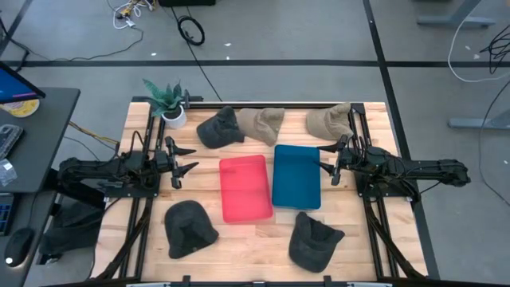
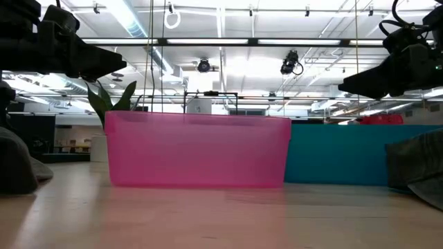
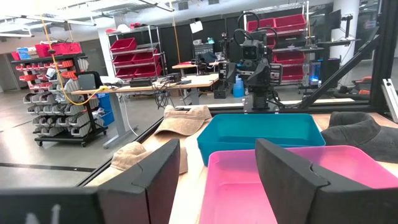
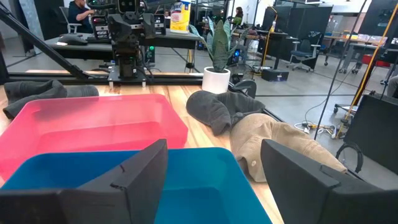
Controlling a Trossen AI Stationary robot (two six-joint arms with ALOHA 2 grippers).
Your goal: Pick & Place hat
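The pink bin sits in the middle of the table, so I place everything from it. Left of the pink bin, the left gripper hangs in the air with its fingers wide and nothing in them. A dark hat lies near the front-left corner of the pink bin, and another dark hat lies behind it, touching a tan hat. Grabbing there could pull up both hats. Right of the pink bin is the blue bin, touching it. Past that, the right gripper waits, fingers wide and empty. Both arms reaching for the middle might bump together.
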